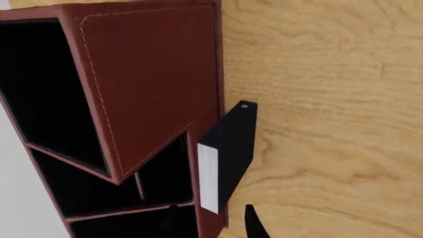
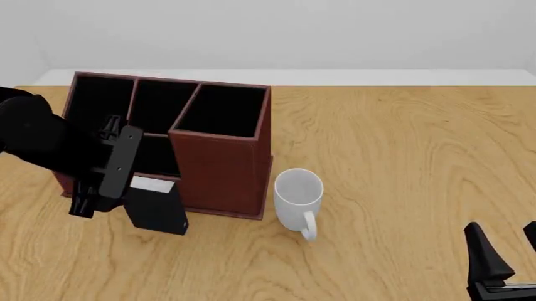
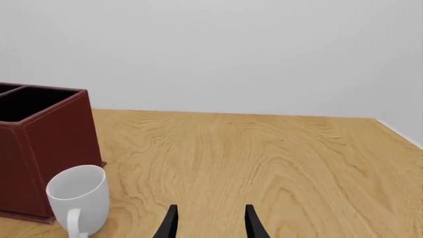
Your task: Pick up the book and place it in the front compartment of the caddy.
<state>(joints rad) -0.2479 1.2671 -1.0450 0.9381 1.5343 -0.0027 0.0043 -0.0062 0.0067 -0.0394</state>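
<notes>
Black book [image 2: 155, 205] rests tilted at the caddy's [image 2: 219, 166] seven o'clock, left jaws open, not yet on it; insertion remains; right jaws open.

Overhead front, two close wrist views

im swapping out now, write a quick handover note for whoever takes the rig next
Left gripper: open, short of the book, which rests tilted at the caddy's near side, page edge up.
Right gripper: open, empty, low over bare table, away from the work.
Mug: upright beside the caddy's near right corner.
Done: nothing yet, book not picked up.
Left: get the book into the front compartment and release. It looks not yet inside.
</notes>
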